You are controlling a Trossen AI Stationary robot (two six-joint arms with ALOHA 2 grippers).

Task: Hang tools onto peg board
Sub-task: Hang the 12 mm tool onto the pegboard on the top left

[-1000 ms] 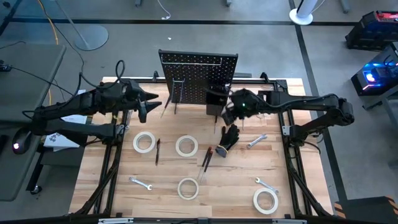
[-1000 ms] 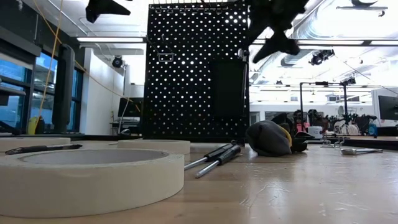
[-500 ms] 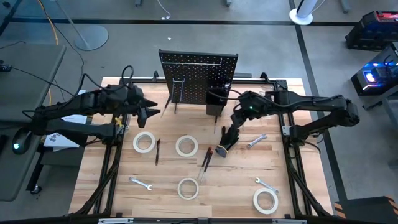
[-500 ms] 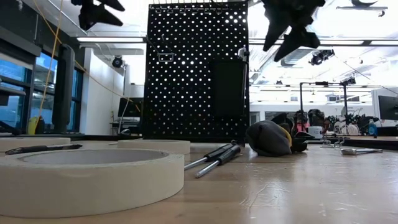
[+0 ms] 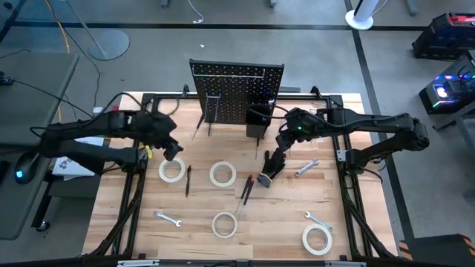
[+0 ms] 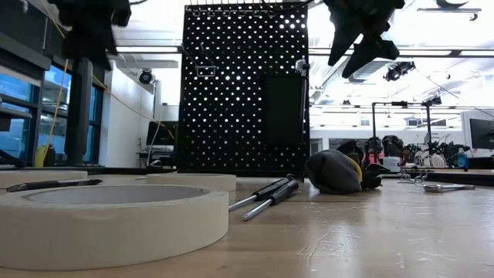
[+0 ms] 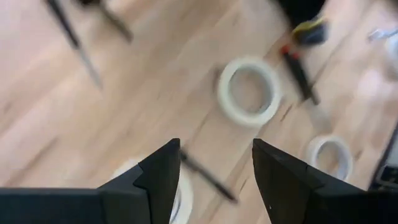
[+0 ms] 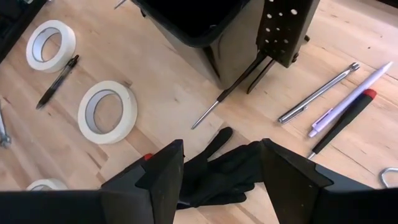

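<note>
the black glove [image 8: 227, 171] lies soft and floppy on the table [image 5: 282, 215] near the peg board [image 5: 237, 93], right under the part open right gripper [image 8: 221, 180], so pinch its thick middle; the left gripper [image 7: 214, 177] is open over a tape roll [image 5: 172, 170].

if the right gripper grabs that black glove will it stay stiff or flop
Probably flop: the black glove lies crumpled on the table, fingers splayed, so it looks like soft fabric. It lies below the open right gripper. Pushed, it should bunch rather than roll.
</note>
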